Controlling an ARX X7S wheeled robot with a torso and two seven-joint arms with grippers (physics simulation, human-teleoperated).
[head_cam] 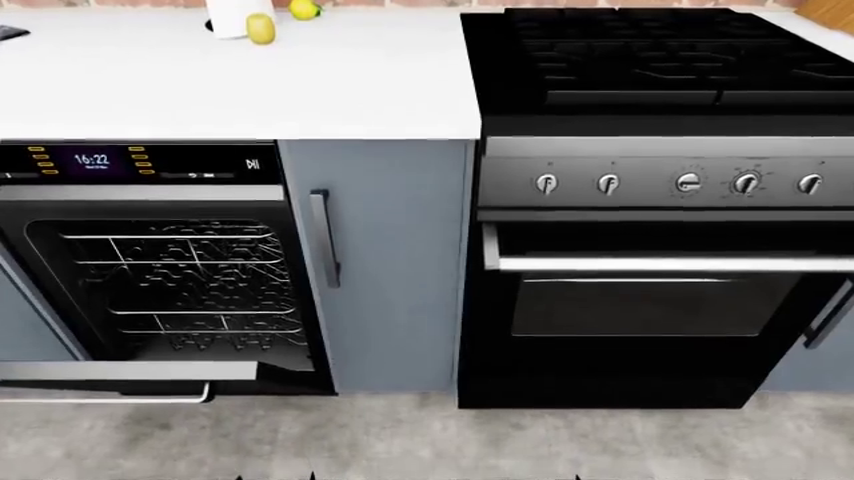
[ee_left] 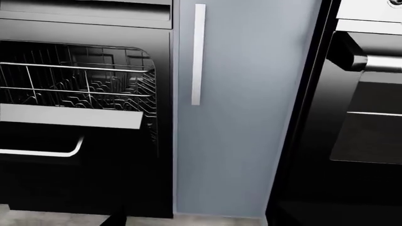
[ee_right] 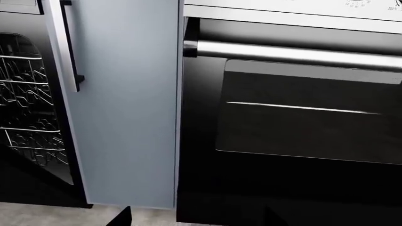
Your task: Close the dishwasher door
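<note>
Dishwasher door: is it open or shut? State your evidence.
Open. The dishwasher door hangs lowered, its handle near the floor, exposing the wire racks.

Home kitchen: built-in dishwasher (head_cam: 160, 290) with wire racks, oven (head_cam: 661, 290) with 5 knobs under a black gas hob (head_cam: 654, 55), grey-blue cabinet door (head_cam: 400, 260), white table (head_cam: 267, 85).
</note>
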